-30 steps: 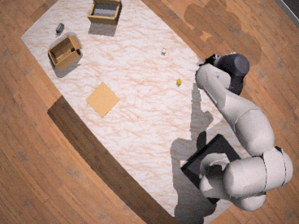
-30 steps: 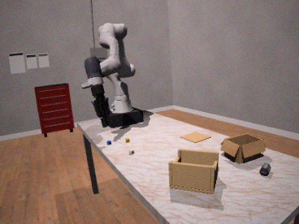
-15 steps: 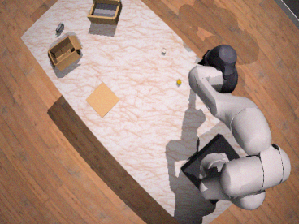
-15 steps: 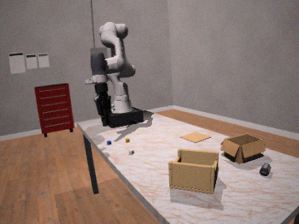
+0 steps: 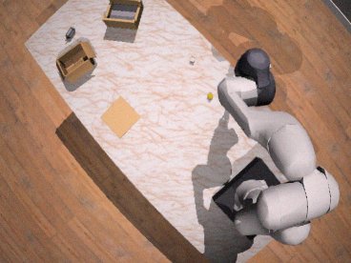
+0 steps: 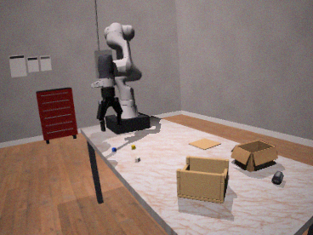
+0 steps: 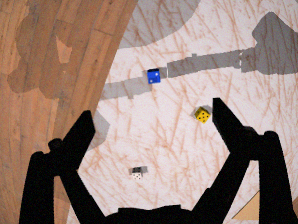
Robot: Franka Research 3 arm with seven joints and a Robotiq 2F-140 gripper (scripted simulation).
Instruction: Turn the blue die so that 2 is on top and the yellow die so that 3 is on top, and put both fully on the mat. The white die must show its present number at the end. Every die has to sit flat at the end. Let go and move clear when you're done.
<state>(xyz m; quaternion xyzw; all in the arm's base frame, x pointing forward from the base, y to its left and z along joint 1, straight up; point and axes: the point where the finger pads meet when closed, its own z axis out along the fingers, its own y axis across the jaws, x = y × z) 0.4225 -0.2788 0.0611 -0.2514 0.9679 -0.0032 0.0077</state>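
Note:
The blue die (image 7: 153, 75) lies on the marble table near its edge, and it also shows in the exterior view (image 6: 113, 149). In the top view my arm hides it. The yellow die (image 7: 202, 115) (image 5: 209, 96) (image 6: 133, 146) lies a short way from it. The white die (image 7: 137, 171) (image 5: 192, 60) (image 6: 137, 159) lies apart from both. The tan mat (image 5: 120, 116) (image 6: 205, 143) is far from all three dice. My gripper (image 7: 151, 115) (image 6: 110, 119) is open and empty, well above the dice.
An open crate (image 5: 123, 13) (image 6: 203, 178), an open cardboard box (image 5: 76, 61) (image 6: 253, 154) and a small dark cylinder (image 5: 70, 32) (image 6: 277, 177) stand at the table's far end. The table edge runs close by the blue die. A red cabinet (image 6: 56, 112) stands on the floor.

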